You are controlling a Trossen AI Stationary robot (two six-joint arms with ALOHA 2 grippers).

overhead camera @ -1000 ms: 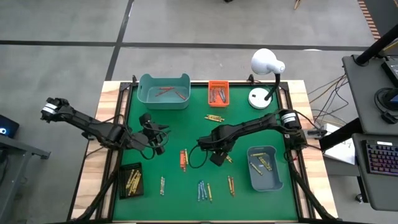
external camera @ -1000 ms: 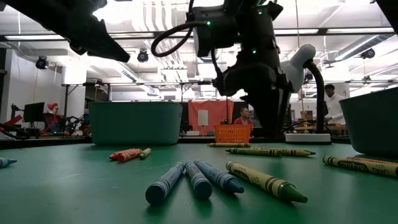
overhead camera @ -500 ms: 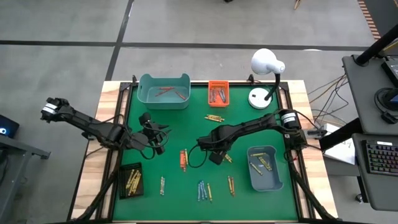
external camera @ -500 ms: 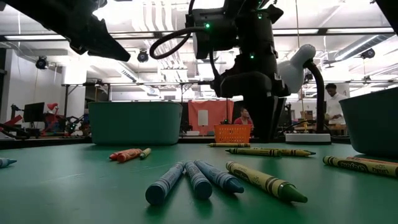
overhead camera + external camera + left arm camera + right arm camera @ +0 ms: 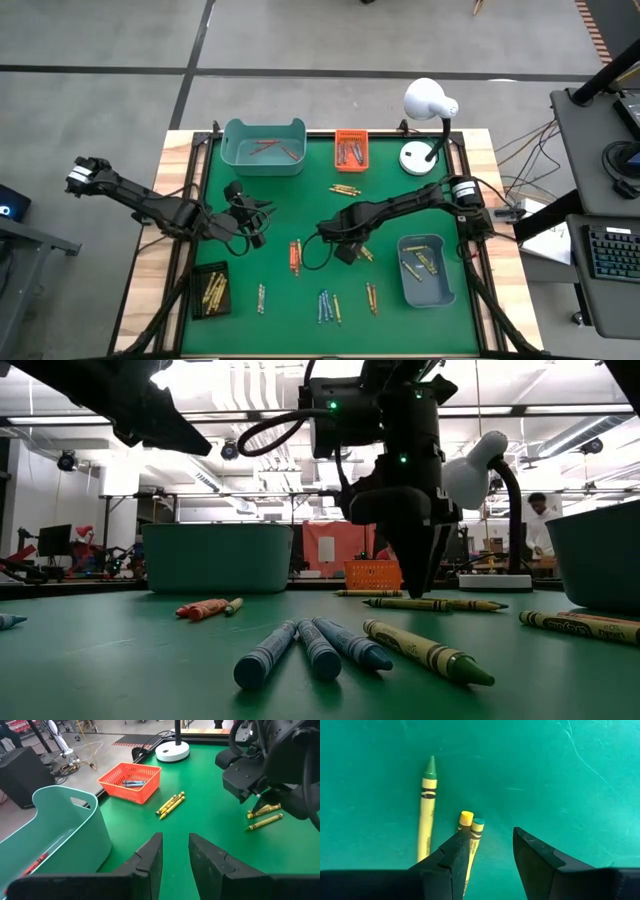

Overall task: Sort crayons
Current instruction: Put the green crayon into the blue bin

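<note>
Sort is partly done: the teal bin (image 5: 264, 146) holds red crayons (image 5: 268, 149), the orange basket (image 5: 350, 150) right of it holds blue-grey ones, and the black tray (image 5: 211, 291) and grey bin (image 5: 426, 270) hold yellow-golds. Loose crayons (image 5: 327, 306) remain mid-mat, on the near side from the teal bin. Right gripper (image 5: 346, 252) hangs fingers apart, empty, over a yellow-green trio (image 5: 470, 840); left gripper (image 5: 252, 228) waits just below the teal bin, fingers slightly parted, empty.

- High view looked straight down on the whole worktop (image 5: 300, 215).
- Low view sat level at worktop height.
- Wrist views looked past their fingers (image 5: 460, 857), close.
</note>
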